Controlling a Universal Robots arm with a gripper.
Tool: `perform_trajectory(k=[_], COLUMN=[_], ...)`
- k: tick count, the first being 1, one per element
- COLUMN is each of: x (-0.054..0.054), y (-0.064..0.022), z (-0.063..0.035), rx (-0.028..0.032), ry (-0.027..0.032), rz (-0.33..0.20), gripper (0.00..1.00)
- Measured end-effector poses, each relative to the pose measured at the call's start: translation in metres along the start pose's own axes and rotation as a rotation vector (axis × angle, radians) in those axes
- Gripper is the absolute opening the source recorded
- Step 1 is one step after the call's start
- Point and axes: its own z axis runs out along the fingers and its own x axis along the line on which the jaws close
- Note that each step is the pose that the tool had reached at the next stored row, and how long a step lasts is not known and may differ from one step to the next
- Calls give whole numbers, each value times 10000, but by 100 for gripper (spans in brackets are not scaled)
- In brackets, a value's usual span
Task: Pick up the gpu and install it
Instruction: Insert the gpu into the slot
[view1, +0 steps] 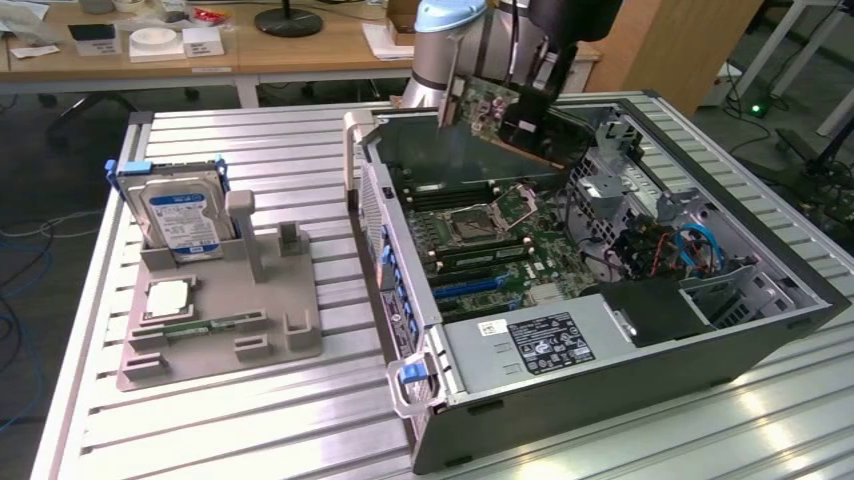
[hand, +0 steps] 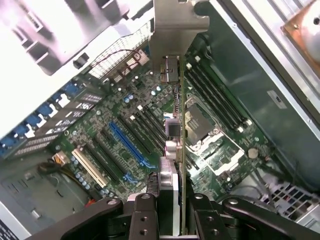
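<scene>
Gripper pinches the gpu between its fingers, holding the card on edge in the air over the far end of the open case, above the motherboard and apart from it. In the wrist view the silver bracket is the end farthest from the fingers. A hard drive stands in a grey holder at the exterior view's left, well apart.

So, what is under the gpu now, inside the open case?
The gpu, gripped by the tool, hangs over the motherboard: blue slot, processor socket and memory slots show. The strip directly beneath the card's edge is covered.
</scene>
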Motion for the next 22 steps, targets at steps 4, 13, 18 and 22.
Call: perform_trajectory(k=[4, 13, 18, 22], x=[5, 9, 9, 9], y=[-4, -8, -9, -9], z=[9, 45, 61, 70], rx=[182, 479, 449, 432], ry=[-124, -371, -358, -352], rz=[-221, -1041, -1942, -2490], gripper=[28, 28, 28, 28])
